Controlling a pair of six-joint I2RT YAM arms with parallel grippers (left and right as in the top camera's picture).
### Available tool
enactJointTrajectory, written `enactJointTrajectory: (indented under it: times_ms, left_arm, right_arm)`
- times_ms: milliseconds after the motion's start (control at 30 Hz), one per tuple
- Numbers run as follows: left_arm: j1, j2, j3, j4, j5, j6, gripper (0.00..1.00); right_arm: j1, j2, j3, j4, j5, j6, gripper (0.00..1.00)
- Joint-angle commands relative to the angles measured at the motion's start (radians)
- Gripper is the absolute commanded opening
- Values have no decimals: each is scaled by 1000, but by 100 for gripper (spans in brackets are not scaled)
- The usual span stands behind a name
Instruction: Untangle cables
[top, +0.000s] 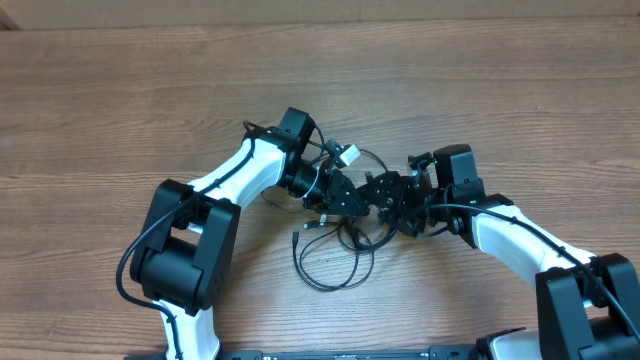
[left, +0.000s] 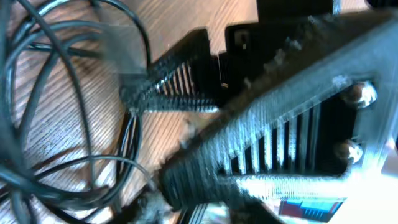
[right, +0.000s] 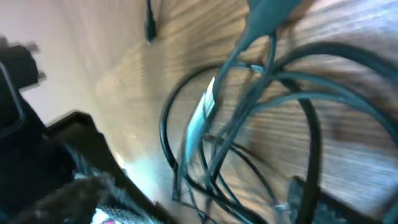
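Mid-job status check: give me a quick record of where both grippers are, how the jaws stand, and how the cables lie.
left gripper: table centre, at the tangle; wrist view blurred, grip cannot be told
right gripper: facing the left one, nearly tip to tip; jaws spread wide, strands between them, not clamped
cables: black loops bunched beneath both grippers, one loop trailing toward the robot's side
plug end: lying free on the wood
table: wood grain
untangled: not yet

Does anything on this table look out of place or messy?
Yes: the cables lie in a tangled heap of overlapping loops on the table, one plug end poking out loose. Nothing looks spilled or damaged.
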Motion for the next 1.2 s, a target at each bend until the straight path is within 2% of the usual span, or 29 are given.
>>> enactJointTrajectory:
  times_ms: [0, 67, 233, 400, 533, 600, 700, 767, 800, 900, 1067, 1167]
  left_arm:
    - [-3, -6, 7, -2, -25, 16, 42]
    - [-3, -6, 7, -5, -79, 11, 46]
    - [20, -6, 8, -35, -221, -3, 47]
    - [58, -29, 8, -61, -231, -3, 47]
    - [71, -91, 8, -64, -275, -4, 46]
    - [70, -130, 8, -67, -342, -21, 40]
    - [54, -172, 8, -87, -447, -58, 31]
    - [36, -180, 8, -102, -493, -74, 29]
    - [23, -180, 8, -114, -511, -69, 29]
    - [-5, -177, 7, -156, -545, -26, 40]
    - [-44, -177, 7, -181, -403, 114, 47]
    - [-68, -177, 7, -162, -412, 102, 50]
  right_arm:
    - [3, 0, 2, -12, -18, -78, 100]
    - [0, 0, 2, 5, -58, -84, 100]
    - [-10, 0, 3, 79, -179, -80, 100]
    - [-10, 0, 3, 6, -172, -120, 98]
    - [-10, 0, 4, -28, -162, -137, 77]
    - [-10, 0, 15, -47, -162, -137, 49]
    - [-6, 0, 45, -71, -161, -137, 20]
    - [3, 0, 62, -71, -152, -137, 7]
    - [6, 0, 72, -69, -140, -137, 4]
    - [7, 0, 83, -31, -140, -95, 4]
    - [7, 0, 83, 23, -138, -26, 4]
    - [9, 0, 83, 31, -138, -6, 4]
